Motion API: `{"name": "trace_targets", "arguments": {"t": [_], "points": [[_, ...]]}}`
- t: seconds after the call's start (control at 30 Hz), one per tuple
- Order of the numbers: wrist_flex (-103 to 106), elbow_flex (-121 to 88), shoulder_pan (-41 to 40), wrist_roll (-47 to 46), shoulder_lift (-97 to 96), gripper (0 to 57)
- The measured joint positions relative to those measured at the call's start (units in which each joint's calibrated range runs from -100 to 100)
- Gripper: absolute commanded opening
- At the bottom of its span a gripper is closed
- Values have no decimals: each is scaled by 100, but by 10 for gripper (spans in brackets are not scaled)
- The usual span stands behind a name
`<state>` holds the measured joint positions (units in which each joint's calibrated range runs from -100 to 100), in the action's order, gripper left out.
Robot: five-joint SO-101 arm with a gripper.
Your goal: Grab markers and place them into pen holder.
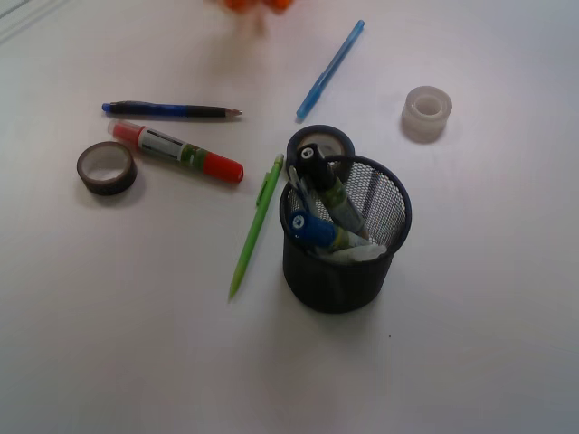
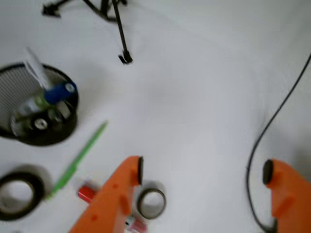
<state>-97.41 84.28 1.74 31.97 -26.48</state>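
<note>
end effector [image 2: 201, 174] seen released, nothing gripped. black and blue markers [image 1: 317, 194] held in pen holder [image 1: 384, 262]; red marker [image 1: 176, 151] left on table [image 1: 470, 344].

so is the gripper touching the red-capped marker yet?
Apart. In the front view the red-capped marker lies alone on the table; the wrist view shows the open gripper hovering above it.

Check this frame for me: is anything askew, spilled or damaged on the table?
Nothing spilled or damaged. The pen holder stands upright with the black-capped marker and blue-capped marker leaning inside. The red-capped marker lies outside on the table, so the task is unfinished. The gripper hangs open and empty.
</note>
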Motion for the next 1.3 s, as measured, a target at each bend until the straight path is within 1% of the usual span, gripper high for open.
{"name": "trace_targets", "arguments": {"t": [0.07, 0.17, 0.37, 0.43, 0.57, 0.63, 0.7, 0.8, 0.93, 1.0, 1.13, 1.3], "points": [[-78, -395, -44, -381, 139, 280], [-130, -1447, 22, -581, 418, 279], [17, -5076, 333, -532, 1873, 278], [734, -6541, 511, -640, 2666, 282], [3041, -9712, 437, -996, 4260, 284], [4095, -11096, 488, -1089, 4660, 284], [4596, -12013, 548, -1250, 4686, 283], [4734, -12228, 466, -1568, 4451, 280], [4518, -12075, 636, -1939, 3563, 280], [4320, -11734, 607, -2090, 3075, 280], [3870, -10979, 836, -2320, 2152, 280], [3447, -10054, 770, -2398, 1237, 280]]}}
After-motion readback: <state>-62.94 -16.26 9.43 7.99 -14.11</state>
